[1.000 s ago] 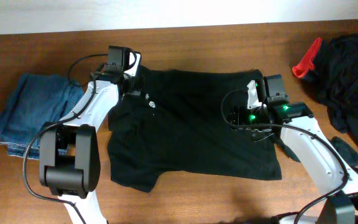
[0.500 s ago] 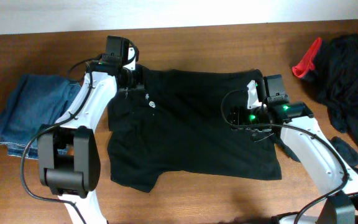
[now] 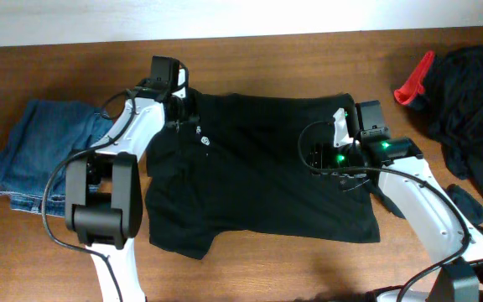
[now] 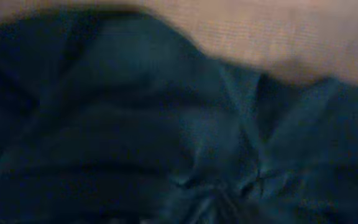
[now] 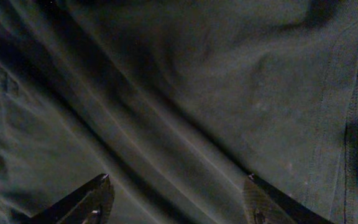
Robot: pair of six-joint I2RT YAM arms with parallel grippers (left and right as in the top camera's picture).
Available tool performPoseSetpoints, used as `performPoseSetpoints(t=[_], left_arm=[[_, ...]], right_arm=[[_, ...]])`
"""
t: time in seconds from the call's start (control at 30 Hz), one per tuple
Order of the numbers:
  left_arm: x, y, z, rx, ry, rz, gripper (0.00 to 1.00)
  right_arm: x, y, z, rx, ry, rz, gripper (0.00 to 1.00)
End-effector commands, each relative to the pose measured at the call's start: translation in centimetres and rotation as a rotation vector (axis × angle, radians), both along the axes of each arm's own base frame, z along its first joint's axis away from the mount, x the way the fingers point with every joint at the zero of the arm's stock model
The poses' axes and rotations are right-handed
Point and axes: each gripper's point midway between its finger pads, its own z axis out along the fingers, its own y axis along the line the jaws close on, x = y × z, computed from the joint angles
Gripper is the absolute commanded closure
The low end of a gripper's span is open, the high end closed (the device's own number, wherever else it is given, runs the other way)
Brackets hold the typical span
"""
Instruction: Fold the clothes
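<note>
A black shirt [image 3: 258,168] lies spread on the wooden counter [image 3: 309,50]. It looks soft, light and limp, best pinched at a shoulder or hem. The right fingers [image 5: 95,199] stand apart above it. The left fingers [image 3: 178,102] are at the collar, and they are closing.

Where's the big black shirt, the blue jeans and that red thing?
black shirt [image 3: 258,168], overhead view, middle of its front.
blue jeans [image 3: 40,151], overhead view, middle of the folded pile.
red thing [image 3: 412,85], overhead view, its middle; too small to tell what it is.
</note>
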Motion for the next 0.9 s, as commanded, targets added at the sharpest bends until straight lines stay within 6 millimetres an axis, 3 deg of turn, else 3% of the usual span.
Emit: performPoseSetpoints(t=[0.0,0.07,0.33,0.53,0.6,0.63,0.67,0.7,0.8,0.87], left_arm=[[1.6,0.1,0.7,-0.004,-0.064,0.0,0.93],[2.8,-0.1,1.9,-0.013,-0.119,0.0,1.0],[8.2,-0.4,7.9,-0.008,-0.408,-0.002,0.99],[10.2,0.2,9.5,0.007,-0.522,0.034,0.99],[10.3,0.3,9.2,0.01,-0.52,0.037,0.87],[10.2,0.8,8.9,0.035,-0.511,0.057,0.58],[10.1,1.1,8.7,0.054,-0.503,0.061,0.42],[10.0,1.3,8.5,0.076,-0.497,0.052,0.37],[8.8,1.6,6.8,0.141,-0.427,-0.008,0.07],[7.4,1.8,5.1,0.158,-0.337,-0.024,0.01]], right_arm=[[0.3,0.1,0.3,-0.005,-0.014,0.012,0.29],[0.3,0.0,0.3,-0.006,-0.013,0.012,0.29],[0.4,0.1,0.4,-0.006,-0.021,0.014,0.29],[0.4,-0.5,0.2,-0.04,-0.018,0.0,0.29],[0.5,-0.9,0.1,-0.059,-0.019,-0.009,0.29],[0.6,-1.1,0.1,-0.068,-0.023,-0.013,0.28],[0.6,-1.2,0.1,-0.075,-0.026,-0.017,0.26],[0.7,-1.3,0.1,-0.078,-0.027,-0.019,0.25],[1.0,-1.8,0.2,-0.106,-0.04,-0.035,0.25],[1.7,-2.7,0.4,-0.15,-0.071,-0.06,0.25]])
